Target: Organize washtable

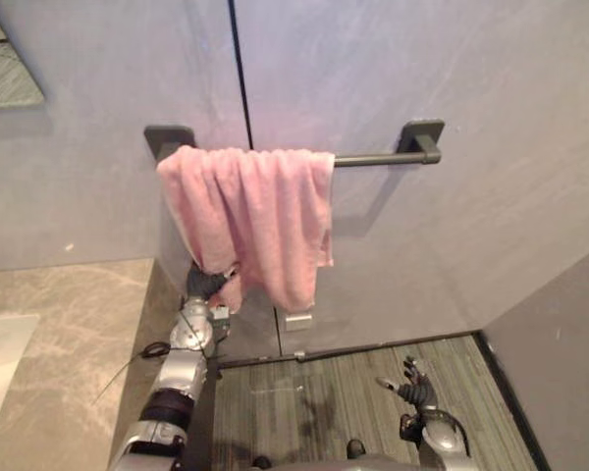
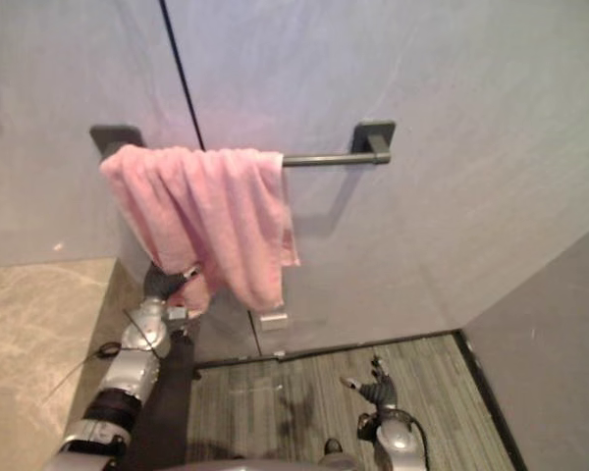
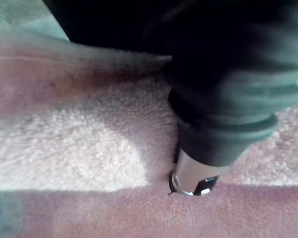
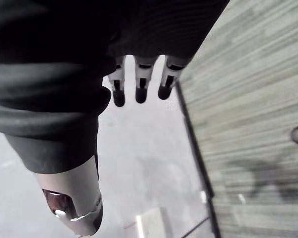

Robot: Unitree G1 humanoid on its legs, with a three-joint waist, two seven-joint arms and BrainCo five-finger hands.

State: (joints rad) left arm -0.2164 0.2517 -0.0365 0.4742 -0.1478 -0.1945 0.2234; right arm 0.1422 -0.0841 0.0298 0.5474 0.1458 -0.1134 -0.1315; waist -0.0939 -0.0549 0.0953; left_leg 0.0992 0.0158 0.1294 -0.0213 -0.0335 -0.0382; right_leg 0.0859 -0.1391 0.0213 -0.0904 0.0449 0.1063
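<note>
A pink towel (image 1: 260,216) hangs in folds over the left part of a dark towel bar (image 1: 383,157) on the grey wall. My left hand (image 1: 206,285) reaches up to the towel's lower left corner, where the cloth bunches around it. In the left wrist view its thumb (image 3: 196,173) is pressed into the pink towel (image 3: 79,144), and the other fingers are buried in the folds. My right hand (image 1: 412,388) hangs low over the striped floor, away from the towel. Its fingers (image 4: 139,84) are straight and hold nothing.
A beige marble countertop (image 1: 69,343) lies at the left, ending beside my left arm. A mirror corner (image 1: 5,74) shows at the upper left. A small white fitting (image 1: 297,320) sits on the wall below the towel. Striped flooring (image 1: 324,392) meets the wall at a dark skirting.
</note>
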